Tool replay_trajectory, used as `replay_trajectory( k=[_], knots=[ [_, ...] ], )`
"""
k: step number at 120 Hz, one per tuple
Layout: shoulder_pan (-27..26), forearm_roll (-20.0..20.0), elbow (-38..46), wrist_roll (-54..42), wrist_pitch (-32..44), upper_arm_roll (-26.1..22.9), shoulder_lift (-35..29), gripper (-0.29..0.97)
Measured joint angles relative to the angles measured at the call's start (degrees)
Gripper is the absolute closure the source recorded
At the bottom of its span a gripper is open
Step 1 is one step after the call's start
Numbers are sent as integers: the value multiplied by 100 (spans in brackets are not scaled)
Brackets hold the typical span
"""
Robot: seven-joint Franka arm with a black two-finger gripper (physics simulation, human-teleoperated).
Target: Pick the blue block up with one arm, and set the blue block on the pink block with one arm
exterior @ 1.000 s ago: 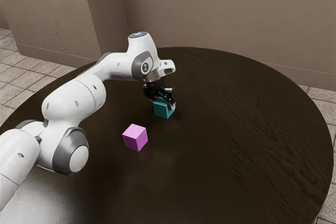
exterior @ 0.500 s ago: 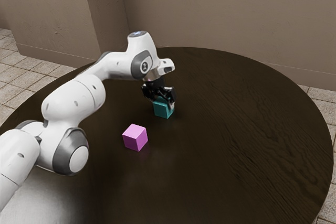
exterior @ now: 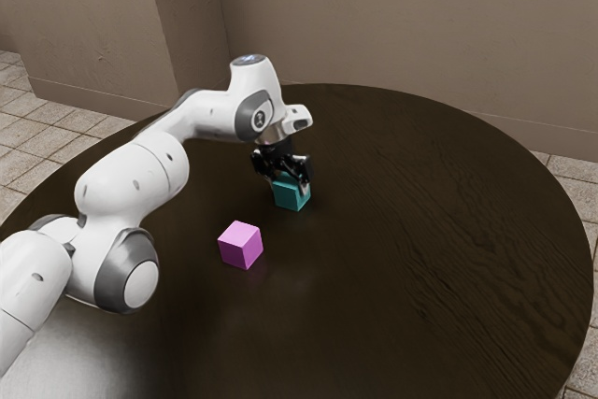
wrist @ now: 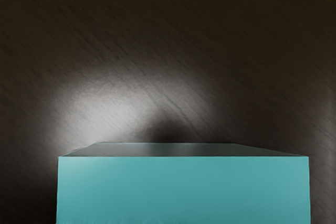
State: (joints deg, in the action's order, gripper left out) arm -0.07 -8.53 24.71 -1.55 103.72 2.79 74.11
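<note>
Claw work at the table: my black two-finger claw [exterior: 282, 173] sits low over the top of the teal-blue cube [exterior: 291, 196], placed to take it by two opposite sides. I cannot tell whether it is clamped yet. The cube appears to rest on the dark round wooden table [exterior: 448, 231]. The pink cube [exterior: 240, 245], its destination, stands near, untouched.
</note>
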Motion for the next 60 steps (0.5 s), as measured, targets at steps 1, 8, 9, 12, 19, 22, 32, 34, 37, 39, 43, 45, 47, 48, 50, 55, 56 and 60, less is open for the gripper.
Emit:
replay_trajectory(
  k=[1, 8, 9, 12, 19, 22, 32, 34, 37, 39, 43, 45, 47, 48, 50, 55, 56, 60],
  knots=[
    [0, 3, -1, 4, -1, -1, -1, 11],
    [-1, 17, 1, 31, -7, -6, -2, 11],
    [-1, 19, 1, 35, -8, -7, -1, 11],
    [-3, 22, 2, 46, -10, -10, 1, 11],
    [-6, 28, 8, 70, -14, -14, 3, 11],
    [-7, 30, 11, 79, -15, -14, 4, 11],
    [-14, 37, 12, 109, -18, -15, 5, 11],
    [-16, 38, 12, 115, -18, -15, 5, 11],
    [-21, 38, 11, 123, -18, -15, 5, 11],
    [-23, 38, 11, 128, -18, -15, 5, 11],
    [-25, 38, 11, 138, -18, -16, 5, 11],
    [-26, 39, 11, 143, -18, -16, 5, 11],
    [-29, 39, 11, 147, -18, -15, 5, 11],
    [-31, 40, 11, 150, -18, -15, 5, 11],
    [-36, 40, 10, 154, -18, -15, 5, 11],
    [-46, 41, 10, 166, -18, -16, 5, 13],
    [-47, 42, 10, 170, -18, -16, 5, 13],
    [-51, 42, 10, 183, -18, -16, 5, 15]
  ],
)
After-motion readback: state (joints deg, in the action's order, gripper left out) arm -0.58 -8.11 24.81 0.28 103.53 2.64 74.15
